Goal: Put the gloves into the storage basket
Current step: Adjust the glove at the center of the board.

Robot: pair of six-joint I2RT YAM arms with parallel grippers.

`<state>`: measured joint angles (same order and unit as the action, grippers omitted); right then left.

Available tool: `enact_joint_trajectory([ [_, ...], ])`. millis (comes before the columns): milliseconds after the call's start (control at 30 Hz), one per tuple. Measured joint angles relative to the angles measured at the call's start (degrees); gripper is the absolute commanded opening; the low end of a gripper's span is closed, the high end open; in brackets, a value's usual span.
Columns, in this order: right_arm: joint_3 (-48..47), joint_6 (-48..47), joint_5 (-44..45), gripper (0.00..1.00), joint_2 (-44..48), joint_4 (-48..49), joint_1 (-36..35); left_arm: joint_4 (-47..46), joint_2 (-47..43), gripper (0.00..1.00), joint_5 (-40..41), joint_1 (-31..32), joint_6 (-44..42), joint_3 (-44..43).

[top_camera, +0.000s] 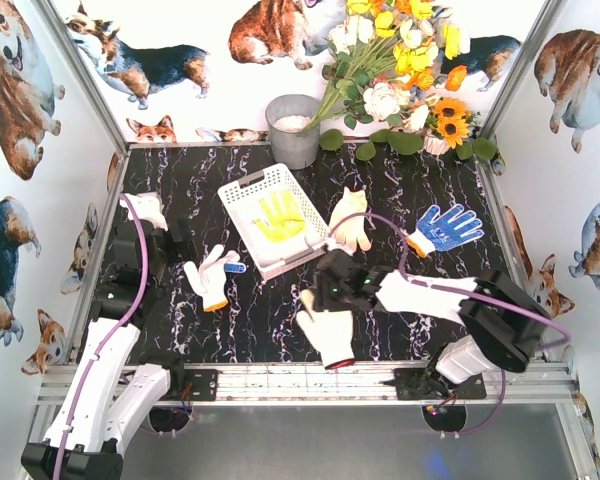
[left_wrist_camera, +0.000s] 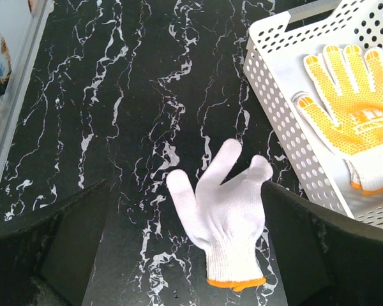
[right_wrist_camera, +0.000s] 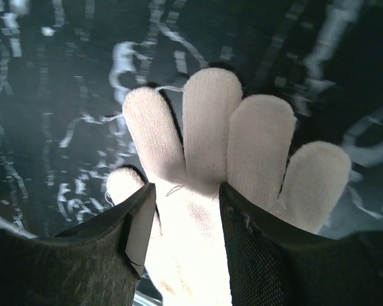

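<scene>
The white storage basket holds a yellow-dotted glove. A white glove with a red cuff lies flat near the front edge. My right gripper is pressed down over its palm, jaws half apart, the fabric flat between them. Left of the basket lies a white glove with an orange cuff. My left gripper hovers wide open over it. A cream glove and a blue-dotted glove lie to the right of the basket.
A grey metal bucket stands behind the basket at the back wall. A bunch of artificial flowers fills the back right corner. Corgi-print walls close in the black marble table on three sides.
</scene>
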<state>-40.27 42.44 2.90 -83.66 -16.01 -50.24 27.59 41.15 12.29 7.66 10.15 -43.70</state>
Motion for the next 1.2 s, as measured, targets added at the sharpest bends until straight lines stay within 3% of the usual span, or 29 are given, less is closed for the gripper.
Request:
enact_joint_trajectory([
  [233, -3.8, -0.3, -3.1, 0.54, -3.9, 2.3, -2.9, -1.7, 1.2, 0.97, -6.7, 0.0, -1.2, 0.8],
  [400, -6.8, -1.1, -3.2, 0.56, -0.3, -4.6, -2.9, -3.1, 3.3, 0.96, -17.9, 0.4, 0.7, 2.5],
  [567, -9.7, -1.9, -3.1, 0.56, 5.2, -11.9, -1.6, -5.3, 1.6, 0.91, -25.8, 3.6, 8.2, 7.1],
  [667, -9.8, -1.9, -4.2, 0.55, 6.2, -15.2, 1.7, -6.6, -0.3, 0.86, -26.3, 10.3, 14.0, 11.1],
  [833, -6.3, -1.8, -7.1, 0.52, 7.6, -16.9, 9.0, -11.3, 0.8, 0.71, -22.3, 27.8, 23.6, 15.3],
  [1000, -1.4, -1.4, -12.0, 0.49, 8.1, -15.5, 11.7, -20.6, 10.9, 0.59, -17.1, 43.3, 30.9, 16.8],
  [1200, 1.9, -0.6, -15.2, 0.46, 6.7, -12.8, 12.1, -29.7, 27.8, 0.47, -14.2, 51.2, 34.8, 15.5],
])
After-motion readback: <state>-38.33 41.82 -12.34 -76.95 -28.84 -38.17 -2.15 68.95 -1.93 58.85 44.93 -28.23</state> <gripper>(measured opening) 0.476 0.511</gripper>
